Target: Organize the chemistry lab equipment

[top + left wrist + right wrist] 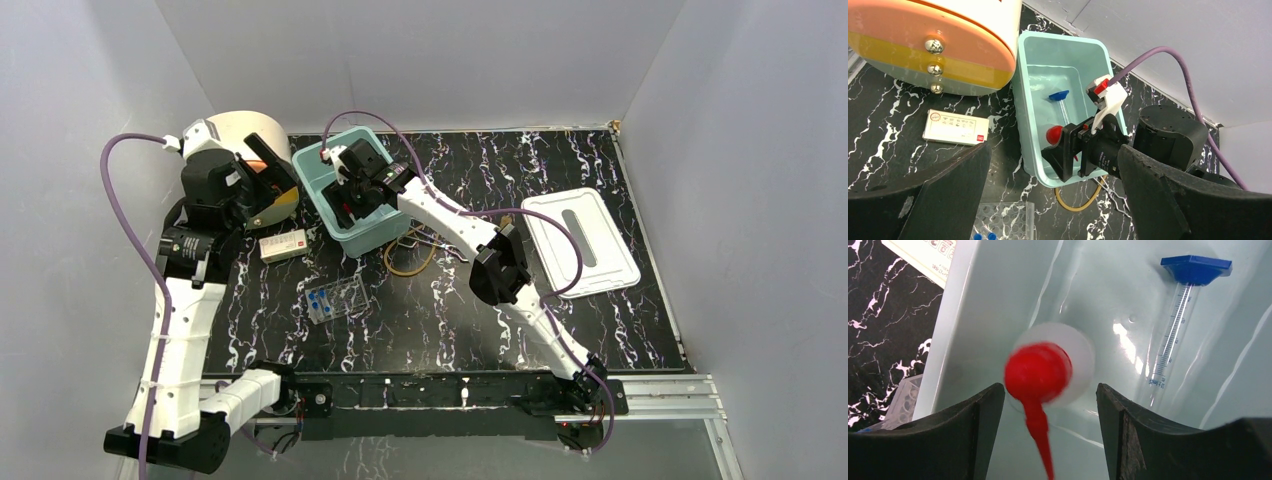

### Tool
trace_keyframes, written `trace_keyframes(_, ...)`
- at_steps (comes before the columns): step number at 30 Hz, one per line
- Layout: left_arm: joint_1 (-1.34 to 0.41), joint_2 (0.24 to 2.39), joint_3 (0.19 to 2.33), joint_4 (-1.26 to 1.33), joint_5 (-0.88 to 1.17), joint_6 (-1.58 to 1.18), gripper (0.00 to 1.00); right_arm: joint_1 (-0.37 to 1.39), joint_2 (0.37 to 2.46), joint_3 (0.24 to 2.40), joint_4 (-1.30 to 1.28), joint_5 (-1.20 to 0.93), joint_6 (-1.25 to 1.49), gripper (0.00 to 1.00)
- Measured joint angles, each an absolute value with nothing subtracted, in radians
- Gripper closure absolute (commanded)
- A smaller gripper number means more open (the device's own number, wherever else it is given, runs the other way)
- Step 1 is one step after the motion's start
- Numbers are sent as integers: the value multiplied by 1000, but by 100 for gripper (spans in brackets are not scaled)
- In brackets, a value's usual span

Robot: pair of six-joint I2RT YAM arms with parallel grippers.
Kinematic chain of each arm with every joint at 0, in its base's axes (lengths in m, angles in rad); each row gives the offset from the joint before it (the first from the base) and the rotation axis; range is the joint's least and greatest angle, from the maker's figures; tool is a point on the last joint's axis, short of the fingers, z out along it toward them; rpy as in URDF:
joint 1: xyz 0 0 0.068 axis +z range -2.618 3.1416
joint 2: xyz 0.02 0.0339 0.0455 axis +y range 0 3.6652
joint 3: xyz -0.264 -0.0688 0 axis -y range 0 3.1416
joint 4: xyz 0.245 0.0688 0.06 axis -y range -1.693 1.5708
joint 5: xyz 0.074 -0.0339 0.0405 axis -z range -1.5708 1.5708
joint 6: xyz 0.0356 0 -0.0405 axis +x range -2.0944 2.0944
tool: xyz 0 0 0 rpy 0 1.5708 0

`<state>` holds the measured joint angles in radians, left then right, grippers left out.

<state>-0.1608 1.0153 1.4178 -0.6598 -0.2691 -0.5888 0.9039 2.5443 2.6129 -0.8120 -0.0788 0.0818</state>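
Across the black marbled table (pixel 600 330) the cream-and-orange drum (pixel 923 40) sits at the far left and the teal bin (pixel 1024 90) just beside it, with a flat white lid (pixel 580 240) well apart on the right. The left gripper (pixel 1053 155) hovers near the drum and holds nothing, its jaws spread wide. The right gripper (pixel 1049 390) reaches down into the bin, and its jaws stand apart on either side of the squeeze bottle (pixel 1070 352), which looks loose between them rather than clamped. The bottle is blurred, so we cannot tell whether it stands or leans. Its red cap faces the wrist camera, so we judge that its long axis runs roughly along the gripper's reach, with the thin nozzle bending off toward the near side of that view. We expect it to be light, soft-walled and a little slippery, so it is best taken across the white body below the cap, never by the nozzle. On the table in front of the bin, the clear rack (pixel 337 299) looks stiff but brittle and should be lifted by its long sides, while the amber tubing loop (pixel 1078 206) will flop. The measuring cylinder (pixel 1170 335) lies on the bin floor, its barrel along the bin and its blue end away from the gripper. It is light and slick, so mid-barrel is the place to grip it. The blue-capped vials (pixel 983 235) rest in the rack
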Motion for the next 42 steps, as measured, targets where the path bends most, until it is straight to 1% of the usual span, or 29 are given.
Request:
trace_keyframes(7, -161, 1018, 1418, -659, -260, -592, 2, 904, 2516, 2602, -817, -81, 136, 24)
trace_keyframes(16, -161, 1008, 1417, -651, -225, -591, 2, 904, 2321, 2528, -783, -45, 196, 24)
trace_keyframes(19, -161, 996, 1414, -642, -208, -587, 2, 904, 2206, 2418, -743, -14, 199, 24)
trace_keyframes(22, -161, 983, 1403, -624, -183, -582, 2, 899, 2057, 2240, -693, 23, 195, 24)
trace_keyframes(27, -161, 969, 1358, -577, -121, -588, 2, 868, 1811, 1904, -601, 89, 192, 24)
trace_keyframes(32, -161, 969, 1296, -532, -56, -619, 2, 768, 1615, 1567, -511, 102, 280, 24)
trace_keyframes(33, -161, 971, 1291, -529, -46, -621, 2, 752, 1596, 1484, -491, 93, 313, 24)
trace_keyframes(37, -161, 970, 1289, -519, -29, -622, 2, 636, 1509, 1328, -461, 54, 393, 27)
trace_keyframes(39, -161, 970, 1289, -515, -23, -621, 2, 593, 1502, 1279, -471, 57, 439, 28)
trace_keyframes(42, -161, 970, 1289, -513, -18, -621, 2, 557, 1511, 1245, -514, 124, 505, 32)
